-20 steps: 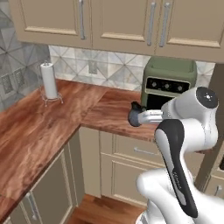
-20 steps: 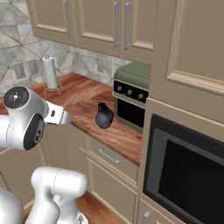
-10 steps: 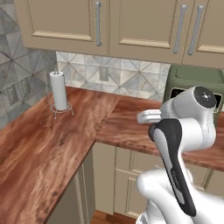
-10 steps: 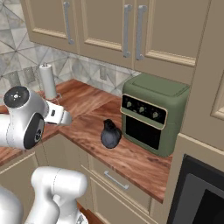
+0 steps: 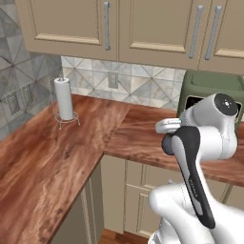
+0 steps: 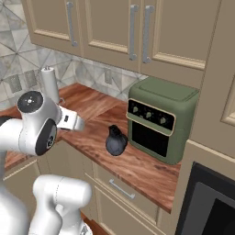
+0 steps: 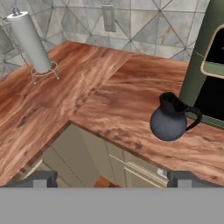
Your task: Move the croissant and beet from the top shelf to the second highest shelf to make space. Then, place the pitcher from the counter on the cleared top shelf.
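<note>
1. The gripper (image 7: 112,178) hangs with its jaws spread wide, nothing between them; the two dark fingertips (image 7: 38,178) rise far apart at the bottom of the hand view.
2. It is up in the air, out past the front edge of the counter (image 7: 109,100), well apart from everything on it.
3. Ahead of the gripper and a little to the right in the hand view stands the pitcher (image 7: 171,119), upright on the counter, near the front edge of the worktop.
4. The pitcher is dark and glossy, round-bellied; in the hand view its looped handle points right, toward the green oven (image 7: 205,65).
5. From the right base view the pitcher (image 6: 116,140) sits just beside the lower left front corner of the green oven (image 6: 160,119); whether they touch, I cannot tell.
6. The green oven stands on the counter (image 6: 137,160) back by the wall, under the beige upper cabinets (image 6: 114,27).
7. Out on the other leg of the L-shaped counter (image 5: 71,143), a paper towel roll (image 5: 63,98) stands upright in its wire holder, close to the back edge by the tiled wall (image 5: 138,81).
8. In the hand view that paper towel roll (image 7: 29,42) leans in the top left, well apart from the pitcher.
9. Below the front edge, beige base cabinets (image 7: 87,157) run along under the worktop.
</note>
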